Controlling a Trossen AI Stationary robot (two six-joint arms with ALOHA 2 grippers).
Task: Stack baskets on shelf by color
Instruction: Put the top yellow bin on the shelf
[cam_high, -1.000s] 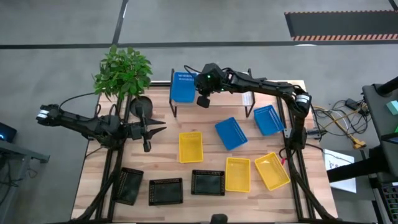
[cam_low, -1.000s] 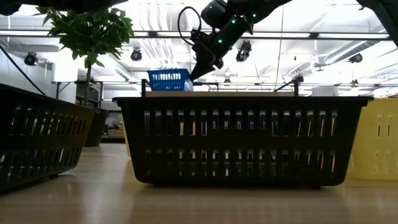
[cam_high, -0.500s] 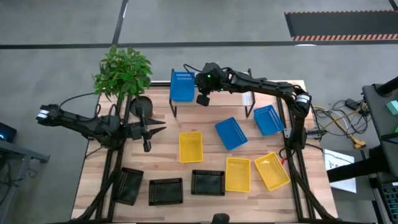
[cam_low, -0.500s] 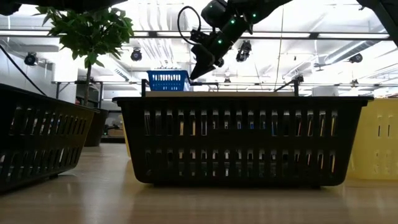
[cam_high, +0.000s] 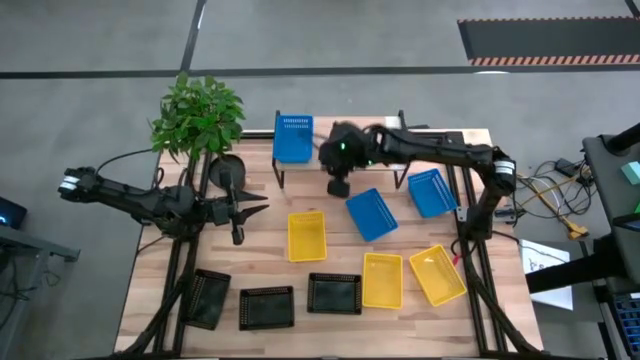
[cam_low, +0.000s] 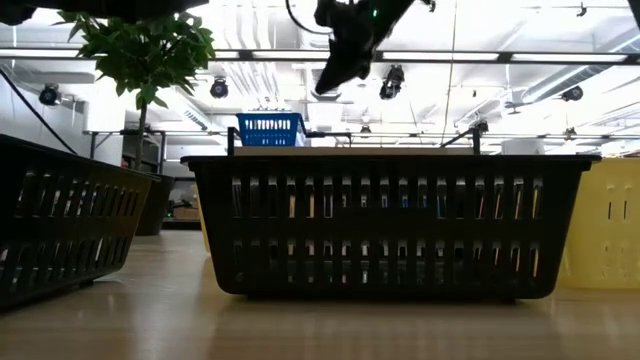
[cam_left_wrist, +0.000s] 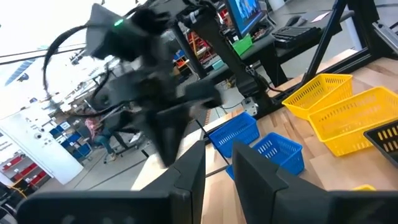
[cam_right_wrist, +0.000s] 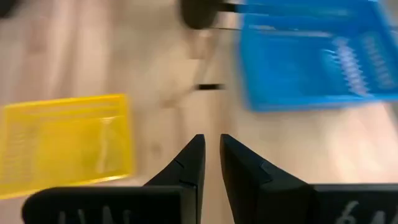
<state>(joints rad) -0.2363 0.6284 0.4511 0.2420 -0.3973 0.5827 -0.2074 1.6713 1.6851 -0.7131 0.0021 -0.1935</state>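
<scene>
One blue basket (cam_high: 293, 139) is seen empty on the shelf (cam_high: 340, 150).
The right tool (cam_high: 338, 186) is held above the desk (cam_high: 260, 235), fingers nearly pressed together, nothing pinched.

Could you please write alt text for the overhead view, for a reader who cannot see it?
One blue basket sits on the shelf; the right gripper hangs empty beside it. Two blue, three yellow and three black baskets lie on the table; the left gripper waits near a plant.
</scene>
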